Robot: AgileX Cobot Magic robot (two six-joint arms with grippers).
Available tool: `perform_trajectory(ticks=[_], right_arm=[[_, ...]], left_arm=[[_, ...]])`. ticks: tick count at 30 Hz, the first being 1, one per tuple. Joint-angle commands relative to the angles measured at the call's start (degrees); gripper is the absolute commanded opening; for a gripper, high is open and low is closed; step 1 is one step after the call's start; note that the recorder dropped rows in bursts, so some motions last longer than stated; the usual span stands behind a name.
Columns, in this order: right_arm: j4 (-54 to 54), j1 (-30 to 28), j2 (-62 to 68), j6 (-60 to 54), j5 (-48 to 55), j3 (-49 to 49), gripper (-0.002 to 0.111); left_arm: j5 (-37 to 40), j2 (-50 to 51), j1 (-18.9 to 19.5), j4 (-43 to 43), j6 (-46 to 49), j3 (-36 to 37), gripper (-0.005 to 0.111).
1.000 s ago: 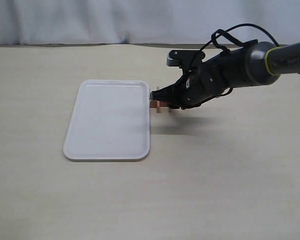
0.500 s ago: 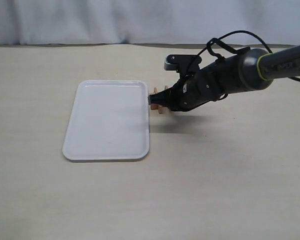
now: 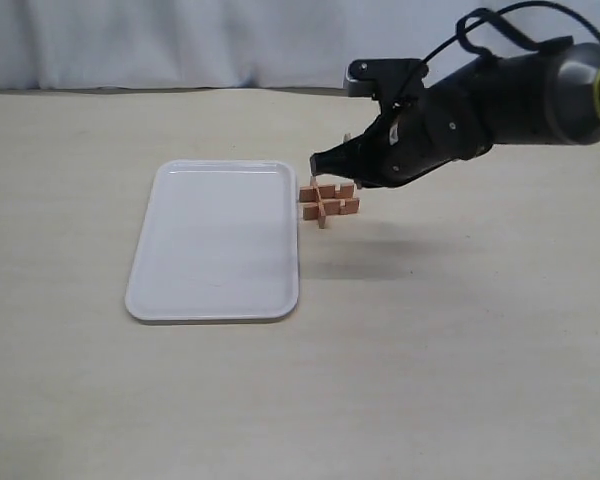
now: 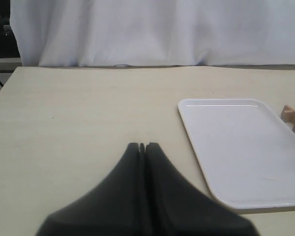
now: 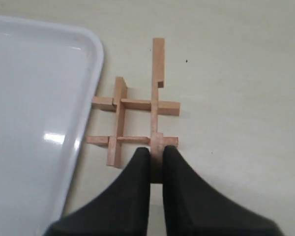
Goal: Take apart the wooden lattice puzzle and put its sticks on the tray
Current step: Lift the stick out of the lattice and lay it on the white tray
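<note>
Since my right pincer [image 5: 156, 150] was clamped on one short reddish-brown notched stick [image 5: 158, 73] of the small wooden lattice puzzle [image 5: 120, 113], pulling out that first piece seemed the step in hand. Next, it needed carrying over to the flat white rectangular tray [image 5: 34, 98].

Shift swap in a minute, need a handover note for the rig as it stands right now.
Left gripper: shut, empty, well short of the tray.
Right gripper: shut on the end of one stick of the wooden lattice puzzle.
Puzzle: just off the tray's edge, with three sticks still interlocked. The gripped stick is lifted clear of the others, with one notch exposed.
Done: one stick gripped; nothing on the tray yet.
Left: pull the other three sticks free and put all four on the tray.
</note>
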Motion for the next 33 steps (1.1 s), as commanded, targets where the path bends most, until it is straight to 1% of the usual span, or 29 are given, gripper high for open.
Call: perform_trajectory(ticks=[1,5,10,15,17,20,23,25,27,28,31,33], right_arm=[[-2.54,2.77,-5.07,0.1,-0.32,0.54,0.005],[-2.43,7.82,-6.36,0.1,-5.31,0.54,0.005],[-2.17,14.33,-2.14,0.1,-13.53,0.54,0.005],[0.61,16.3,6.56,5.3,-17.97,-0.97,0.006],[2.99,16.59,8.96,6.19,-17.97,-2.27,0.01],[4.82,17.11,11.64,6.32,-17.67,-3.43,0.022],[4.82,17.69,12.42,6.1,-17.57,-3.55,0.037],[4.82,17.69,11.91,6.1,-17.57,-3.55,0.049],[4.82,17.69,10.1,4.72,-16.63,-3.55,0.057],[4.82,17.69,9.06,3.6,-15.81,-3.55,0.059],[4.68,17.59,4.83,-0.88,-12.49,-3.55,0.059],[2.15,17.49,1.64,-2.27,-9.1,-3.55,0.059]], left_arm=[[-0.54,-0.08,-0.02,-0.03,-0.14,0.19,0.0],[-0.54,-0.08,-0.02,-0.03,-0.14,0.19,0.0],[-0.54,-0.08,-0.02,-0.03,-0.14,0.19,0.0],[-0.54,-0.08,-0.02,-0.03,-0.14,0.19,0.0],[-0.53,-0.08,-0.02,0.08,-0.14,0.19,0.0],[-0.53,-0.08,-0.02,0.08,-0.14,0.19,0.0],[-0.53,-0.08,-0.02,0.08,-0.14,0.19,0.0],[-0.53,-0.08,-0.02,0.08,-0.14,0.19,0.0],[-0.53,-0.08,-0.02,0.08,-0.14,0.19,0.0],[-0.53,-0.08,-0.02,0.08,-0.14,0.19,0.0],[-0.53,-0.08,-0.02,0.08,-0.14,0.19,0.0],[-0.53,-0.08,-0.02,0.08,-0.14,0.19,0.0]])
